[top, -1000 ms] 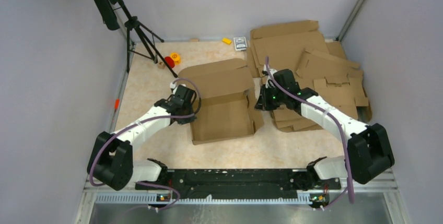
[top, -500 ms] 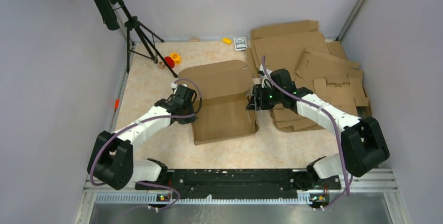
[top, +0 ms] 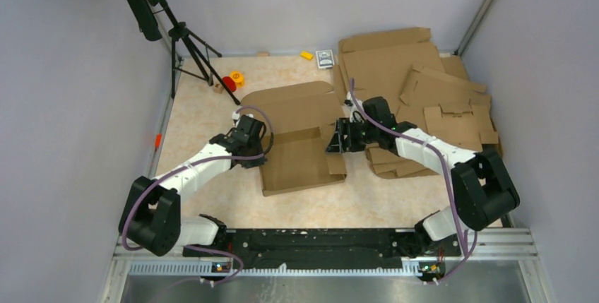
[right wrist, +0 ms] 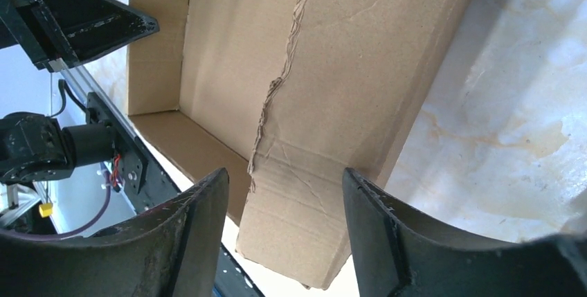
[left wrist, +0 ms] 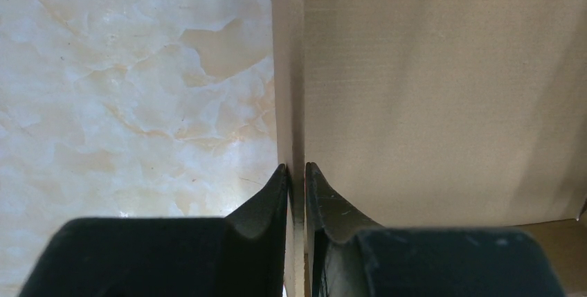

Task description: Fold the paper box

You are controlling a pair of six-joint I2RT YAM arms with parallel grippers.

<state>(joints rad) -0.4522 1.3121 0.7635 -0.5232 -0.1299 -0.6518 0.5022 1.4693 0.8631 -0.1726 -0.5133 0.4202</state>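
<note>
Brown corrugated cardboard, the paper box point(top: 300, 140) sits mid-table with its left and near walls raised. Its right flap is wrinkled along a ragged crease and leans inward. The left gripper's point(left wrist: 296, 172) black tapered fingers pinch the thin left wall. The right gripper point(right wrist: 284, 179) hangs spread wide over the leaning flap. Notched cardboard blanks point(top: 438, 105) are piled at the far right of the marbled beige table point(top: 205, 105).

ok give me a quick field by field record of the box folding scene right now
paper box: partly folded, left wall upright, right flap raised and leaning inward
left fingers: shut on the box's left wall
right fingers: open, at the right flap
cardboard blanks: piled at the far right of the table
tripod: far left corner
</note>
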